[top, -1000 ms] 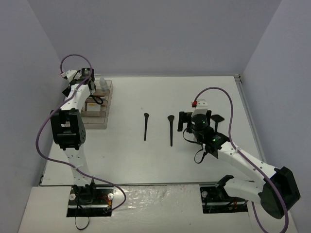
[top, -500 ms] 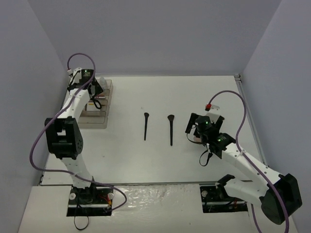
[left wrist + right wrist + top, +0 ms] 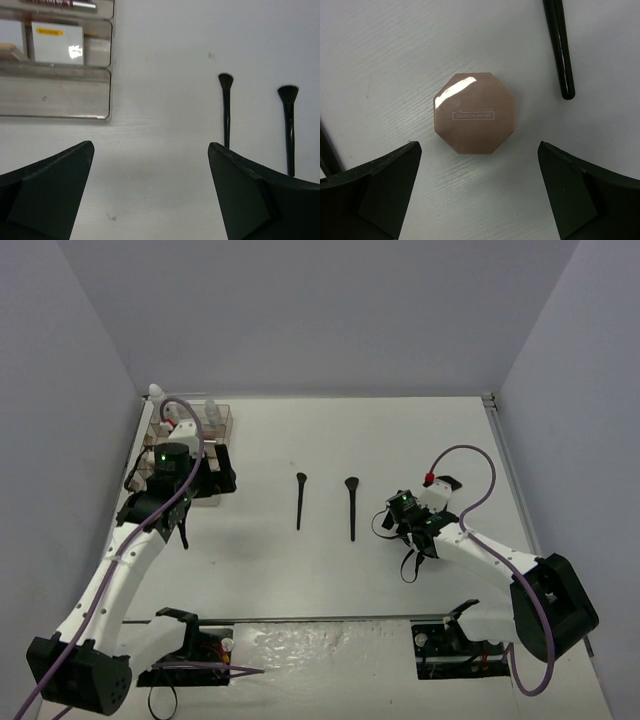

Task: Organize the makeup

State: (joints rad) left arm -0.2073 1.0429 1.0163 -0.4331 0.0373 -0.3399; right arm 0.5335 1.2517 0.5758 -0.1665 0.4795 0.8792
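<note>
Two black brushes [image 3: 300, 500] [image 3: 351, 506] lie side by side mid-table, heads away from me; they also show in the left wrist view [image 3: 226, 107] [image 3: 288, 125]. My left gripper [image 3: 185, 483] [image 3: 150, 144] is open and empty, above the table just in front of the clear organizer tray [image 3: 215, 423] [image 3: 60, 102]. My right gripper [image 3: 405, 510] [image 3: 477, 146] is open, low over the table. A tan octagonal compact [image 3: 475, 114] lies flat just ahead of its fingertips, between them and untouched. The top view does not show the compact.
The tray holds a white pad [image 3: 57, 44], small bottles [image 3: 210, 410] and other small items. A black brush handle [image 3: 559, 50] lies just beyond the compact. Grey walls [image 3: 70, 370] close in the left, back and right.
My left arm has pulled back from the far end of the tray to its near front. My right gripper has swung toward me and lowered over the compact.
</note>
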